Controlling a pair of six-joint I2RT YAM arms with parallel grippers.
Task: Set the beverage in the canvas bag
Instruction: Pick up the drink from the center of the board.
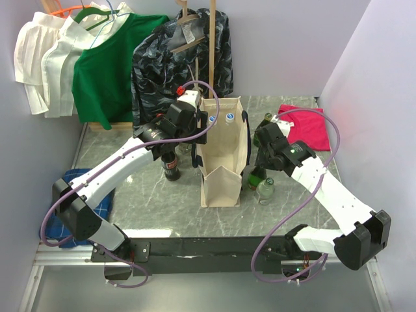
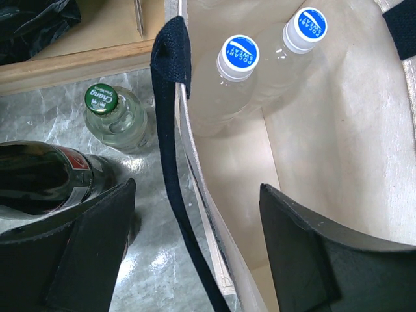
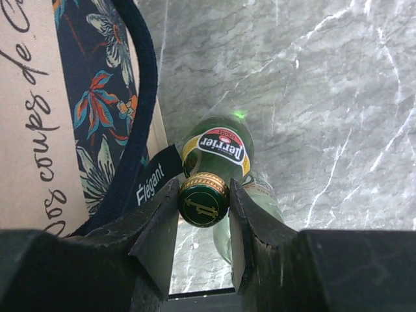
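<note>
Green bottle tight in right pincer, plain only wrist-side; left pincer wide astride canvas bag wall.

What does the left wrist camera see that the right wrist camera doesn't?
Only left wrist: two blue-capped bottles inside the canvas bag, plus a green-capped bottle and a dark bottle on the table. Only right wrist: the right tool clamped on a green Perrier bottle at its cap. Both: that bag, its navy handle and the table.
</note>
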